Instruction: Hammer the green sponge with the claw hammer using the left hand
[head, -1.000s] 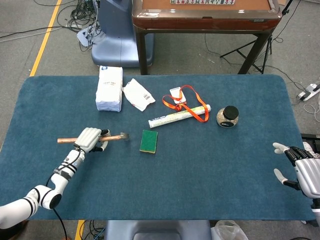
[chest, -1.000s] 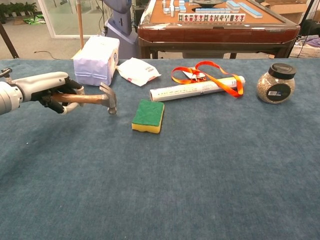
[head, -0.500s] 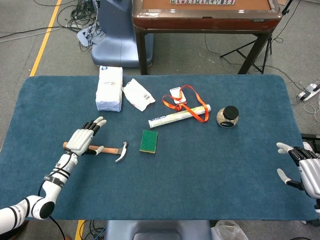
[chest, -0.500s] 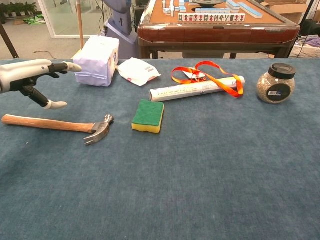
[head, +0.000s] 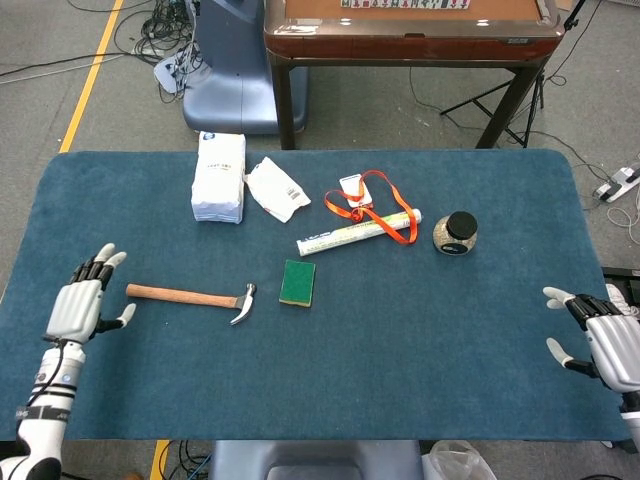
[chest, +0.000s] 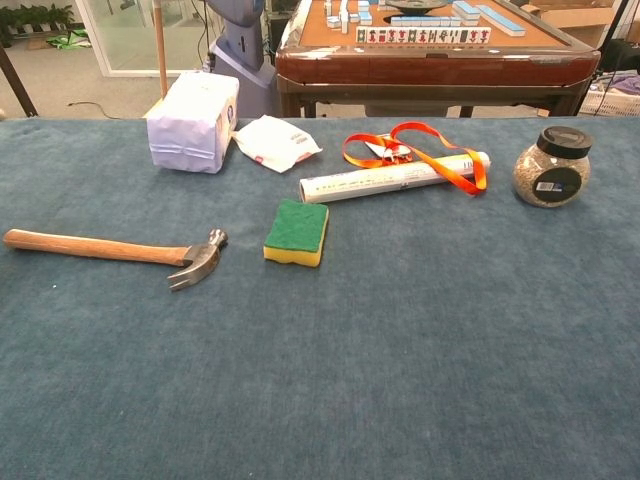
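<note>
Left robot hand (head: 74, 308) spread, empty; claw hammer (head: 190, 297) lies beside green sponge (head: 297, 283).

A robot lab or test room: grey concrete floor (head: 420, 110) with a yellow tape line (head: 92, 75), loose cables (head: 150, 35), a blue machine base (head: 225, 70), and a mahjong table (head: 410, 30) beyond the tabletop's (head: 400, 360) far edge.
</note>
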